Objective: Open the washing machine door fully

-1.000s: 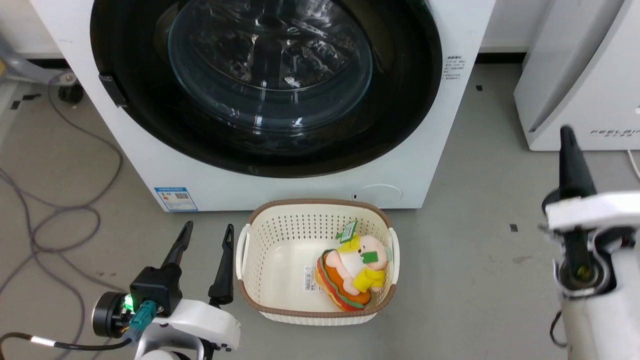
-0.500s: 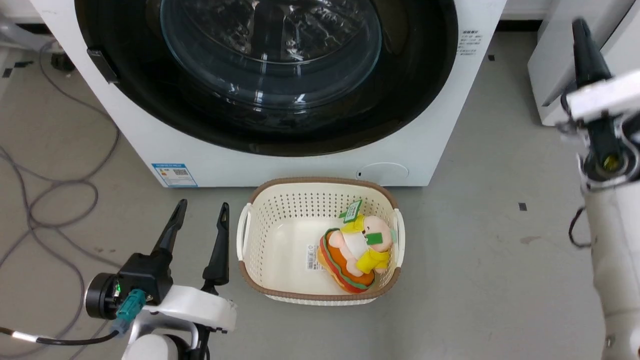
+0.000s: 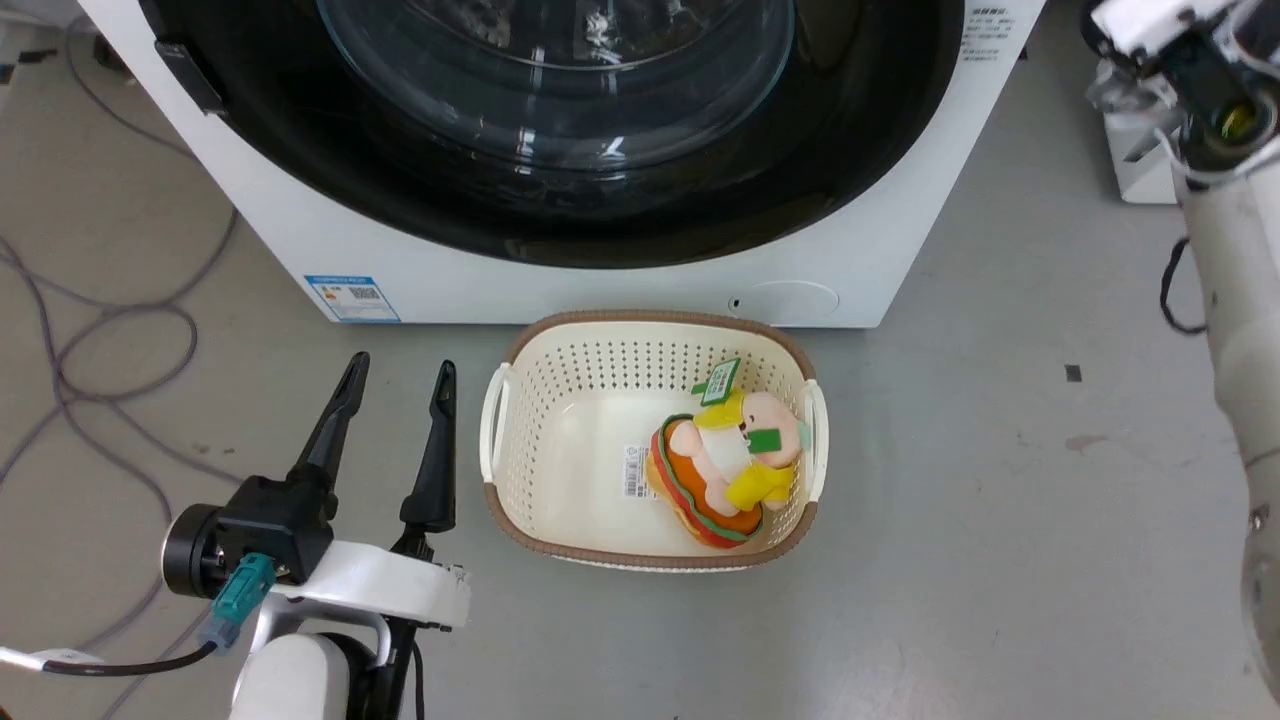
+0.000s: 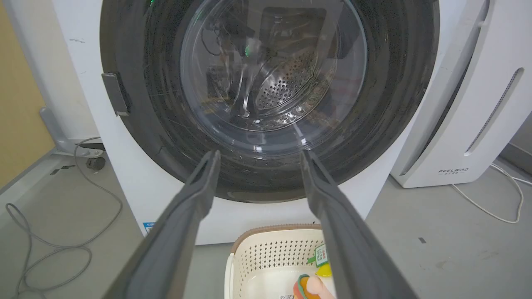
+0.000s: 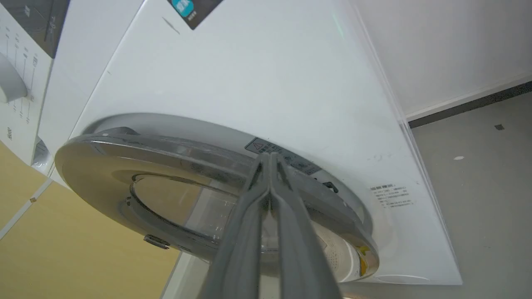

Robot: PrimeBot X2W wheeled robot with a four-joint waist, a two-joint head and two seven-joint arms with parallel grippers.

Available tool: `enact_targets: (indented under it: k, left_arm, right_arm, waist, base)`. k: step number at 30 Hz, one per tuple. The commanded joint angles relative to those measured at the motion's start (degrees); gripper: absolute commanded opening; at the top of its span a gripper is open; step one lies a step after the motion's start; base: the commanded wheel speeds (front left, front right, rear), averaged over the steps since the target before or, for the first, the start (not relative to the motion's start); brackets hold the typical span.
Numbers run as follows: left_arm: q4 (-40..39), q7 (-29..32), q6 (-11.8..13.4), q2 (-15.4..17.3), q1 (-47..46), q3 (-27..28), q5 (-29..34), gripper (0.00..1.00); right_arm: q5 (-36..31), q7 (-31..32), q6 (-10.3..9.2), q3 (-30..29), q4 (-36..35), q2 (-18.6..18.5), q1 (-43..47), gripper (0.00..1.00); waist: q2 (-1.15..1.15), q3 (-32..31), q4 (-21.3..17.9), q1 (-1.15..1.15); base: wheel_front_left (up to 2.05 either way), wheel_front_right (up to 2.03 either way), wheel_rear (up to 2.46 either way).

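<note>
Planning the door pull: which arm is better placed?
Right. The right gripper, shut, has its tips at the rim of the washing machine door; the left gripper hangs open, low beside the basket.

Large round glossy black washing machine door, with a bulging clear glass centre, lies against the white front-loading washing machine across the frame's upper half.

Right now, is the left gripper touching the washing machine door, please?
Apart. In the head view the open left gripper hangs over grey floor, short of the washing machine door.

black door, white washing machine, cream basket
</note>
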Motion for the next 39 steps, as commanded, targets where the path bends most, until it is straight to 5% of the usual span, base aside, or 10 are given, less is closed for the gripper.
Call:
enact_targets:
  k: [1,28,39]
  left_arm:
    - [-0.2,-0.6,-0.3,0.2,-1.1,-0.1,-0.5,1.00]
    - [-0.6,-3.8,-1.9,0.3,-6.3,-0.5,-3.5,1.00]
    - [-0.1,-3.8,-1.9,0.0,-6.2,-0.6,-3.5,1.00]
  right_arm:
    - [0.7,2.0,-0.02,1.0,2.3,0.4,-3.6,0.00]
    - [2.4,20.9,-0.03,7.4,18.9,1.1,-27.9,0.00]
    - [2.3,28.5,-0.03,7.5,18.9,2.1,-27.0,0.00]
  waist:
    - [0.00,0.8,0.3,-0.01]
    - [0.00,9.4,1.9,-0.01]
    - [0.00,8.7,2.0,-0.01]
  base:
    - [0.00,0.00,0.00]
    - [0.00,0.00,0.00]
    - [0.00,0.00,0.00]
